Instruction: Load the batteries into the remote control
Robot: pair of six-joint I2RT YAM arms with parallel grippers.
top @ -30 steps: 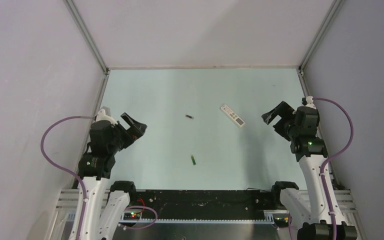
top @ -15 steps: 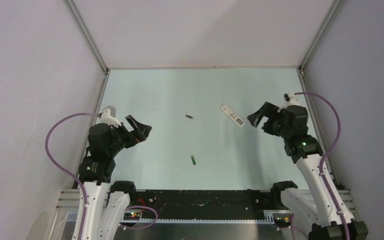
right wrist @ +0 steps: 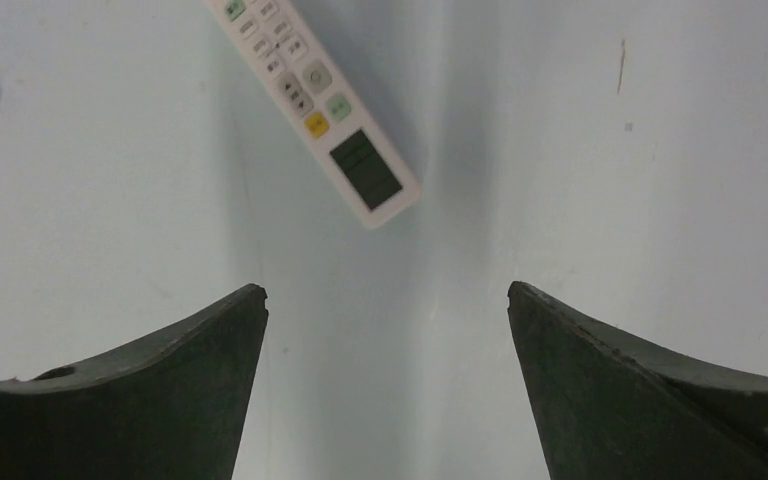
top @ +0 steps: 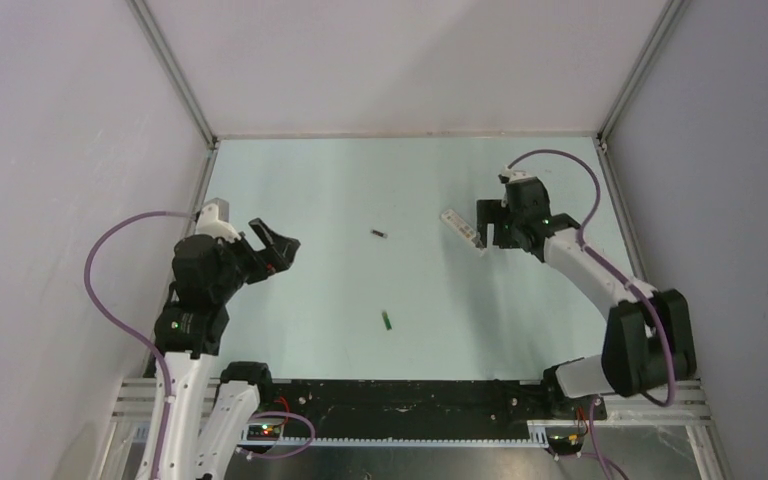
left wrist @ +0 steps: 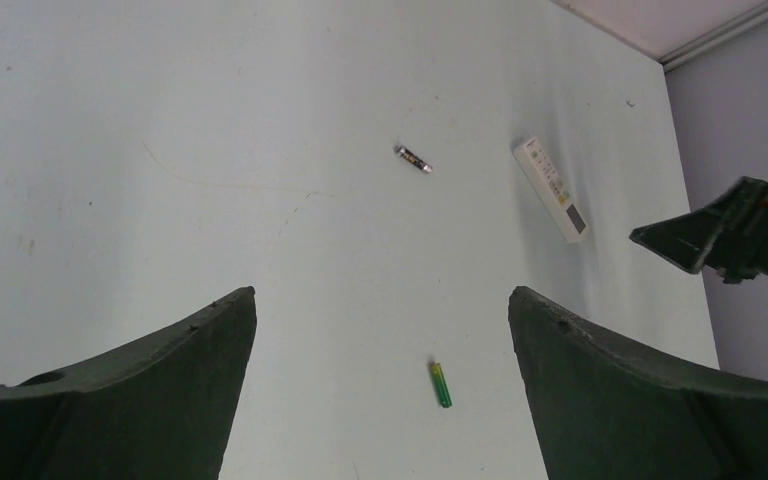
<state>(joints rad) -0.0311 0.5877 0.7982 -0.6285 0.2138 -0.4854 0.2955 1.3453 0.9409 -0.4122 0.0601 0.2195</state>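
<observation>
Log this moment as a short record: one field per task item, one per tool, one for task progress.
remote control: flat on the table, face up, buttons and display showing
dark battery: loose on the table, left of the remote control
green battery: loose on the table, nearer the arm bases
left tool: open, empty, away from all items
right tool: open, empty, close to the remote control's display end
progress: both batteries lie outside the remote control

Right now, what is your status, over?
Left claw and right claw open, empty. Remote face up, near right claw. Dark battery, green battery loose. Nothing in way.
</observation>
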